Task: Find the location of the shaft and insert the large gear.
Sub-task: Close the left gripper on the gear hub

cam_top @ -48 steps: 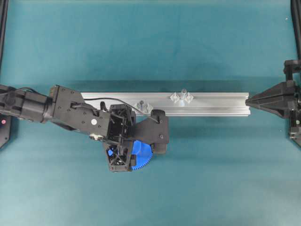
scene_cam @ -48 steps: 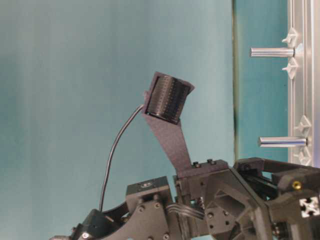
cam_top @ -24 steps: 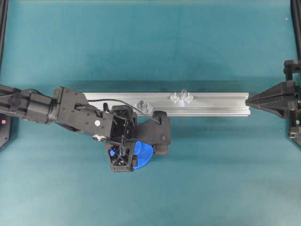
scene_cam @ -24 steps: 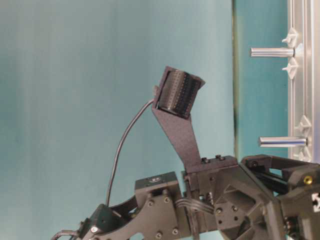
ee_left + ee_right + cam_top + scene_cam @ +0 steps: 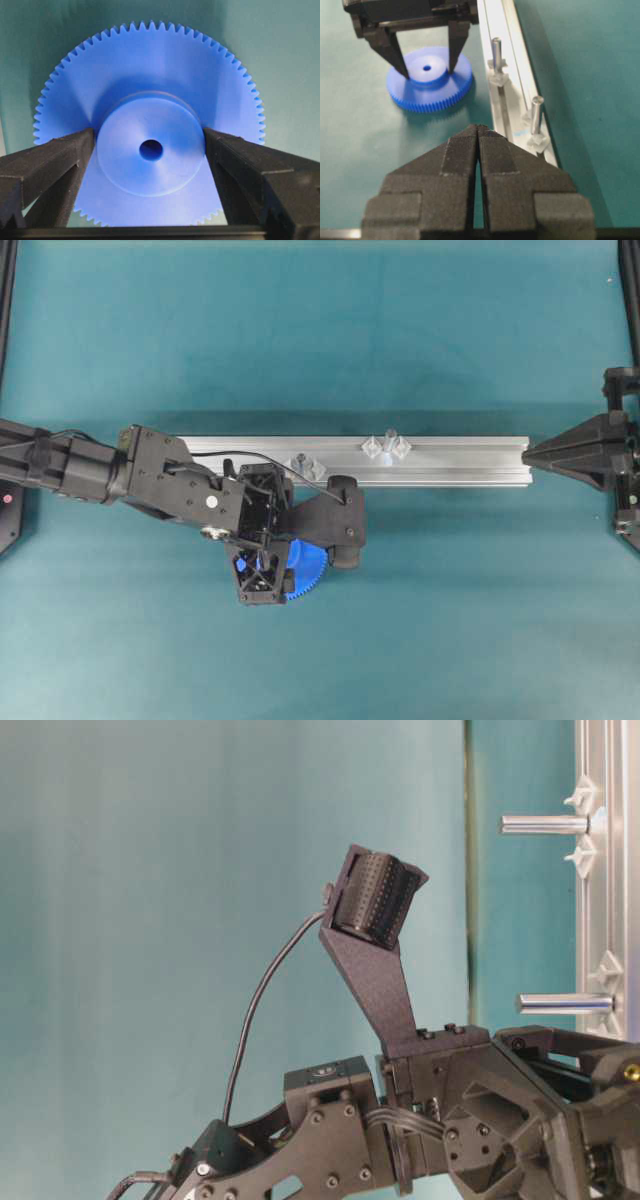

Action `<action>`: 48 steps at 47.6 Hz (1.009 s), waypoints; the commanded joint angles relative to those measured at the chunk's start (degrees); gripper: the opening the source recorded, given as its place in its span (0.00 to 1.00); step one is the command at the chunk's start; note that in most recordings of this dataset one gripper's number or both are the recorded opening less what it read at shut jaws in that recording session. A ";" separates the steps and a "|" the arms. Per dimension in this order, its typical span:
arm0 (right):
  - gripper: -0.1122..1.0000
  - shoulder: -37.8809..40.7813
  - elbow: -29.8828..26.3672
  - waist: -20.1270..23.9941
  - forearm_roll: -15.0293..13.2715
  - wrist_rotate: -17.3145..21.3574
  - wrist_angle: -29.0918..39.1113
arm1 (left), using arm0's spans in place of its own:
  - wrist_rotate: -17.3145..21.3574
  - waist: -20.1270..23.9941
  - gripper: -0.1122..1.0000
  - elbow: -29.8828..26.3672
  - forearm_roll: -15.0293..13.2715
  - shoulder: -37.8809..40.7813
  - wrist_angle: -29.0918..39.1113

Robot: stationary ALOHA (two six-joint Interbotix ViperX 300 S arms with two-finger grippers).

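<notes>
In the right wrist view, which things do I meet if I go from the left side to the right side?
large gear with the open left gripper straddling its hub → peg on the silver rail → second peg, nearer the camera. The shut right gripper is in the foreground.

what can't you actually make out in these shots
- Overhead view: most of the large gear is covered by the left gripper and its wrist camera mount.
- Left wrist view: whether the fingers already press the gear's hub or only flank it; any gap is too fine to see.
- Table-level view: the gear is not seen, and the arm blocks the lower frame.
- Overhead view: the shaft is too small to show its tip clearly.
</notes>
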 commanded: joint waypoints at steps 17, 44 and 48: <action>0.10 0.26 -0.70 -0.09 0.09 0.62 -0.26 | -0.44 -0.09 0.90 -0.35 0.18 -0.35 0.09; 0.11 0.18 -0.70 -0.09 0.00 0.62 -0.26 | 0.18 -0.18 0.73 -0.53 0.18 -0.97 0.88; 0.10 0.18 -0.70 -0.09 0.00 0.62 -0.26 | 0.18 -0.18 0.73 -0.79 0.18 -1.14 0.88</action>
